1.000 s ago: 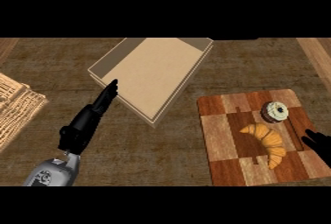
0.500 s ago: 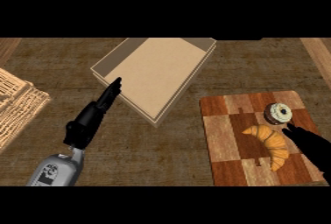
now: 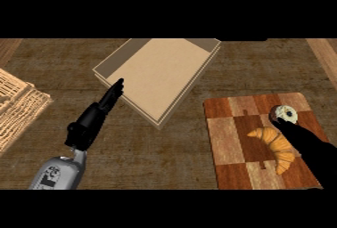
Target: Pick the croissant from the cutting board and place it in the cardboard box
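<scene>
The right hand [image 3: 309, 144], black, enters from the near right and lies over the right part of the brown checkered wooden cutting board [image 3: 227, 133]. Compared with the earlier views it has advanced toward the far left, and its tip now reaches the pale ring-shaped doughnut [image 3: 284, 113]. Whether its fingers are apart or together cannot be determined. It lies just beside the golden crescent-shaped croissant [image 3: 273, 143], along its right flank; no grasp is evident. Judgement: the approach is nearly complete, and closing on the croissant comes next.

The croissant lies flat on the board, curved, ends pointing left and near, glossy and ridged.

The left hand [image 3: 99, 113] is over the dark wooden bench [image 3: 164, 151], fingers straight, tip beside the near-left wall of the open tan cardboard box [image 3: 161, 67], unchanged.
</scene>
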`<state>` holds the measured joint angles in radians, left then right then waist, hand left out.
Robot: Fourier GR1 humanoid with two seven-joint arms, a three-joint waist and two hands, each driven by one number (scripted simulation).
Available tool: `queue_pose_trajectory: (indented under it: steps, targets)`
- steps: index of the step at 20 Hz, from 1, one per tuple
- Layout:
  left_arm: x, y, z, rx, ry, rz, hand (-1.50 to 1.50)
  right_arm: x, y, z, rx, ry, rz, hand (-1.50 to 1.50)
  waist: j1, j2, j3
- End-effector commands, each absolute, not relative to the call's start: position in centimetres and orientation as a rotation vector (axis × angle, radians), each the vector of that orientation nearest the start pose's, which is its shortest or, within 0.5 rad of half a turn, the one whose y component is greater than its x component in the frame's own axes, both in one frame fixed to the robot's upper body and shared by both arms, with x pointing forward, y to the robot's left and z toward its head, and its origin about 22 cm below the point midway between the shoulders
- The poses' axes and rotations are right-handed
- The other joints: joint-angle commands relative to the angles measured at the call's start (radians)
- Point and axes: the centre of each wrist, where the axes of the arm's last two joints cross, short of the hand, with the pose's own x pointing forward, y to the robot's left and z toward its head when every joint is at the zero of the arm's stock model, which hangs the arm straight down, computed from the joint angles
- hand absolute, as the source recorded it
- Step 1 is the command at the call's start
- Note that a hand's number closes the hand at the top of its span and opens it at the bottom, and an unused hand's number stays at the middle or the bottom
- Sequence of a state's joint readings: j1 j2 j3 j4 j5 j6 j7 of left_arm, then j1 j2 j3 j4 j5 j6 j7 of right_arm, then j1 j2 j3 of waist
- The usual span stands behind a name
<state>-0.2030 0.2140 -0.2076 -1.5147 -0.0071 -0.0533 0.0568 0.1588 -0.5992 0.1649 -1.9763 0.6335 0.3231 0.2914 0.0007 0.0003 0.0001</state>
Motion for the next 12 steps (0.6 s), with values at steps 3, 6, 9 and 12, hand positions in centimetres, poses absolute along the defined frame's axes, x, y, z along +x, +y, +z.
queue_pose_trajectory:
  steps: [3, 6, 9, 12]
  targets:
    - [27.2, 20.4, 4.2, -0.032, -1.603, -0.461, 0.0, 20.1, -29.4, 8.3, -0.741, -1.198, 1.187, -1.5, -0.002, -0.001, 0.0]
    - [28.3, 21.3, 4.4, -0.018, -1.589, -0.449, 0.0, 19.2, -28.9, 8.5, -0.761, -1.211, 1.176, -1.5, -0.004, -0.001, 0.0]
    - [27.3, 21.0, 2.8, -0.041, -1.585, -0.455, 0.0, 20.1, -31.0, 6.1, -0.76, -1.16, 1.212, -1.5, -0.002, 0.0, 0.0]
    - [29.1, 21.9, 3.7, -0.041, -1.603, -0.443, 0.0, 22.2, -28.0, 6.7, -0.754, -1.138, 1.228, -1.5, 0.0, 0.0, 0.0]
